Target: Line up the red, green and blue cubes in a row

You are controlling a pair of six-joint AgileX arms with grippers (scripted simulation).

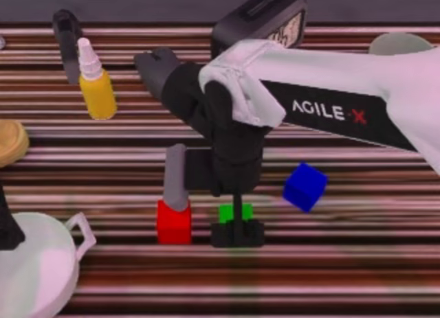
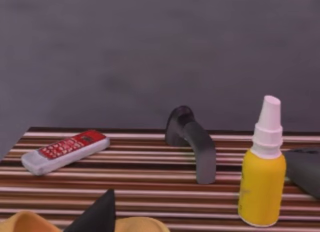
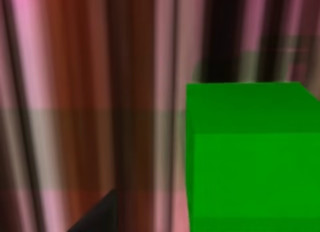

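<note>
Right arm's white sleeve reads "AGILE·X", black band, red X. That is the only readable writing; the red handset's (image 2: 66,152) keys are too small to read.

Count: three cubes, one of each colour. Red cube (image 1: 174,222) sits left of centre on the striped surface (image 1: 344,263), a grey cylinder part of the arm overlapping its top edge. Green cube (image 1: 235,213) is just right of the red one, with a small gap between them. Blue cube (image 1: 304,186) lies farther right and a little higher in the top view, tilted, out of line with the other two.

Right gripper (image 1: 236,230) is down at the green cube; dark fingers sit around it, but they are released, not grasping it. Right wrist view is filled by the green cube and the stripes.

Left arm mostly out of the top view; its gripper's state cannot be told.

One yellow bottle (image 1: 97,90) with white nozzle top left, one dark curved object (image 2: 192,142) beside it, one black box (image 1: 265,23) at the top.
</note>
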